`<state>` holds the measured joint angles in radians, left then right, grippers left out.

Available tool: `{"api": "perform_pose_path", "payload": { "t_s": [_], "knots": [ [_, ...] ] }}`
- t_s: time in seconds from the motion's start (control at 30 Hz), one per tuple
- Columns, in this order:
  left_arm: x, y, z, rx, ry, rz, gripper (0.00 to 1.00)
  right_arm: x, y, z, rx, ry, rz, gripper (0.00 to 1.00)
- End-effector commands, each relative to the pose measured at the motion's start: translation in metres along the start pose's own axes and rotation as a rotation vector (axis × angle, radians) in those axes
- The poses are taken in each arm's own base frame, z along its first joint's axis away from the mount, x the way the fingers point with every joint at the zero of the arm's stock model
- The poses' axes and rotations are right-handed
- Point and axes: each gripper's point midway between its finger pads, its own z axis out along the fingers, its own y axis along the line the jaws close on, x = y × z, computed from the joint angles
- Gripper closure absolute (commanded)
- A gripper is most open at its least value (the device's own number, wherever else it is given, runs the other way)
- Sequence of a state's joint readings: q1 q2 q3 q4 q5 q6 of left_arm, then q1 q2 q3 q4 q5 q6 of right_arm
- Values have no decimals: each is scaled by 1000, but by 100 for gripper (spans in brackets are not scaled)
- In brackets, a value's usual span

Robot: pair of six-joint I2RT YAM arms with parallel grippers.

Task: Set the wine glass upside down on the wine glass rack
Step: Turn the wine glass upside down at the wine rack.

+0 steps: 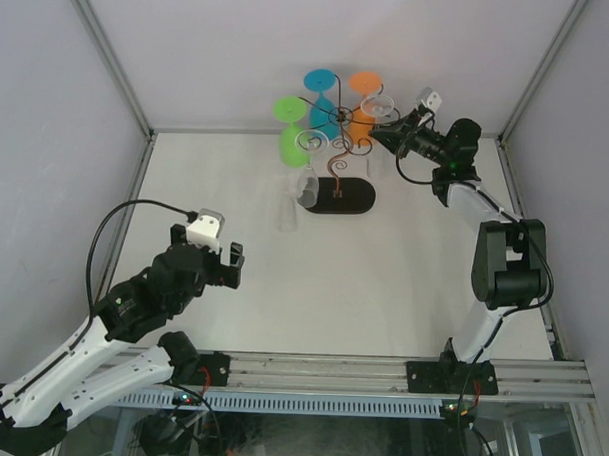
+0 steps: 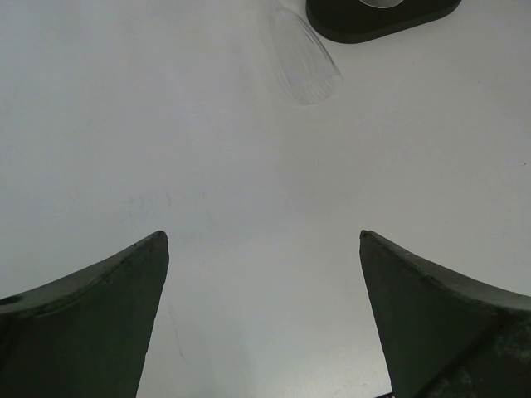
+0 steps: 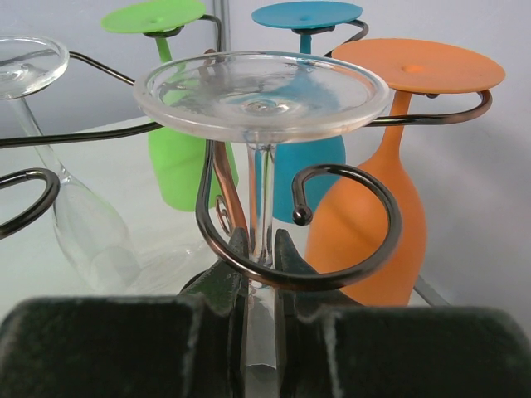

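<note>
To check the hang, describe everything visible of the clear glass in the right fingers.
The clear glass is transparent, upside down: round foot on top, thin stem dropping through a curled arm of the rack. The right fingers are shut on the stem below that curl, hiding the bowl. The foot sits above the wire; contact is unclear.

The wine glass (image 3: 261, 91) was clear and glossy. The wine glass rack (image 3: 302, 215) was thin, polished dark-brown metal wire. The orange glass (image 3: 373, 224) looked opaque, satin plastic. The tabletop (image 2: 249, 166) was smooth matt white.
</note>
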<state>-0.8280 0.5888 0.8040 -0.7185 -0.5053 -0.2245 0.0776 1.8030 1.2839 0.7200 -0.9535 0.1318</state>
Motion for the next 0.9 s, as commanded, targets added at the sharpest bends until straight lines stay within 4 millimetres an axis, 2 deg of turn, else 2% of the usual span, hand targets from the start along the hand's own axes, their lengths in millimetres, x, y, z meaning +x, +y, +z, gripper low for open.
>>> {"api": "perform_pose_path", "payload": {
  "t_s": [0.0, 0.47, 0.67, 0.87],
  "knots": [
    [-3, 1, 3, -9, -13, 5, 0, -35, 8, -5, -28, -62, -85, 100],
    [-1, 0, 5, -9, 0, 14, 0, -42, 11, -28, 17, -81, -99, 100],
    [1, -1, 7, -10, 11, 21, 0, -45, -1, -36, 79, -80, -93, 100],
    [1, -1, 7, -11, 10, 21, 0, -34, -17, -38, 161, -53, -72, 100]
  ]
}}
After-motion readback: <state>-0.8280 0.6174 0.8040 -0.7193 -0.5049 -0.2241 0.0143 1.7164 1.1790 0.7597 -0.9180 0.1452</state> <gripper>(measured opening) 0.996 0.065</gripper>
